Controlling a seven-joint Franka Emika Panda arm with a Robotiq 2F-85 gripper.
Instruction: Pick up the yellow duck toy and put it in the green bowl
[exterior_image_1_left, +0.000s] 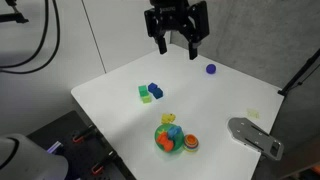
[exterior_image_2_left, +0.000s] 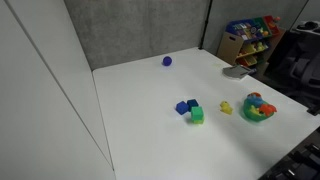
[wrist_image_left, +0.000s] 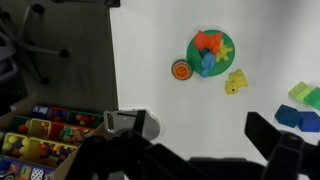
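Observation:
The yellow duck toy (exterior_image_1_left: 168, 119) lies on the white table right beside the green bowl (exterior_image_1_left: 158, 141). The bowl holds orange and blue toys. Both also show in an exterior view, the duck (exterior_image_2_left: 226, 107) and the bowl (exterior_image_2_left: 248, 112), and in the wrist view, the duck (wrist_image_left: 236, 82) and the bowl (wrist_image_left: 191, 50). My gripper (exterior_image_1_left: 177, 45) hangs high above the far part of the table, well away from the duck. It is open and empty. Its dark fingers frame the bottom of the wrist view (wrist_image_left: 200, 140).
A green cube (exterior_image_1_left: 145, 94) and blue blocks (exterior_image_1_left: 155, 91) lie near the duck. A purple ball (exterior_image_1_left: 211, 69) sits far back. A small orange round toy (wrist_image_left: 181, 69) touches the bowl. A grey flat object (exterior_image_1_left: 255, 135) lies at the table edge. Toy bins (exterior_image_2_left: 250, 38) stand beyond the table.

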